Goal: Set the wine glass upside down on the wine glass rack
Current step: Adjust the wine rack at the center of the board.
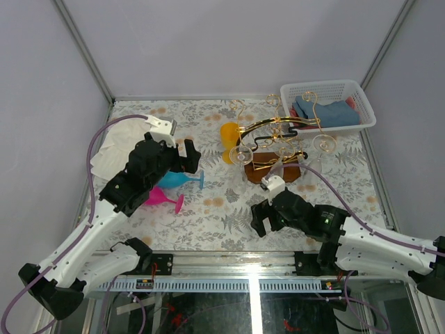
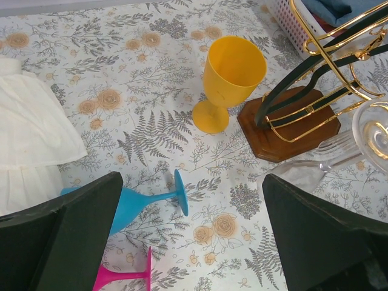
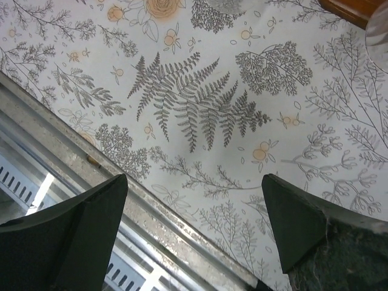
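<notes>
1. Two sets of black fingers spread wide, holding nothing: left gripper, right gripper.
2. Glossy yellow goblet stands upright beside curly gold-wire rack, near middle of table's far side.
3. Blue glass and pink glass lie toppled toward left edge.

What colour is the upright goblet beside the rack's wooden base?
The goblet is yellow; clearest in left wrist view.

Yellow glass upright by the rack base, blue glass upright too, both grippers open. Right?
Not quite: the blue glass lies on its side, as the left wrist view shows. The yellow glass does stand upright by the rack base, and the left gripper and right gripper are both open.
</notes>
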{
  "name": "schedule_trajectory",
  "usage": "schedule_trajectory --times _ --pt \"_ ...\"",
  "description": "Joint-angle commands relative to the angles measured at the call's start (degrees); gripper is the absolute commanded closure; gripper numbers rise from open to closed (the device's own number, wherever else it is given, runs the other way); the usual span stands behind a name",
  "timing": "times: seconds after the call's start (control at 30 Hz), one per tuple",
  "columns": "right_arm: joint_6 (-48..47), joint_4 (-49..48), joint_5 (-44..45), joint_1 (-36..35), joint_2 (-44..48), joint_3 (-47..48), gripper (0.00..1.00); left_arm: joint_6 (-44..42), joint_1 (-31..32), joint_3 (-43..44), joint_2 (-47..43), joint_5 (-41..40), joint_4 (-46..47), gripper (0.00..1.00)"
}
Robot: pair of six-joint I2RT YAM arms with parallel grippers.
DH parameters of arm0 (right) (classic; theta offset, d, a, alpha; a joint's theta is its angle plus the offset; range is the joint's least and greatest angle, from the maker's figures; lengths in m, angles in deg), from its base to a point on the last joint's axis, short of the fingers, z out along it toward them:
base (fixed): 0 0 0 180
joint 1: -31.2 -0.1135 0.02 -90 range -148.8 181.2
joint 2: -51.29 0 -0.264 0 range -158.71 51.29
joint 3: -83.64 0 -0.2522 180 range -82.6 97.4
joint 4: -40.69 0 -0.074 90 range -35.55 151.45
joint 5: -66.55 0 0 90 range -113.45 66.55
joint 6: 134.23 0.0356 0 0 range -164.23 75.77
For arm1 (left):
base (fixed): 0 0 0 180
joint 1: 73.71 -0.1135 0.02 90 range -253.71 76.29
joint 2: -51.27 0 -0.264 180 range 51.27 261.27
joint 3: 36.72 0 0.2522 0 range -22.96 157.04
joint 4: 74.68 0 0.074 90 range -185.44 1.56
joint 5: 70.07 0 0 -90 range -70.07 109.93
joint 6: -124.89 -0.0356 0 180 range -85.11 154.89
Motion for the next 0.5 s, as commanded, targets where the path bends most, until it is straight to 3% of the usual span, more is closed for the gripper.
schedule_trajectory --times 0.0,0.47 --pt "1.9 10.1 -1.2 -0.5 -1.5 10.1 0.01 0.6 -0.7 0.3 0.2 0.7 1.8 0.00" --pt "8.6 23.7 0.2 -0.2 -9.2 34.2 0.01 1.0 -1.2 0.3 -0.4 2.4 2.1 0.00"
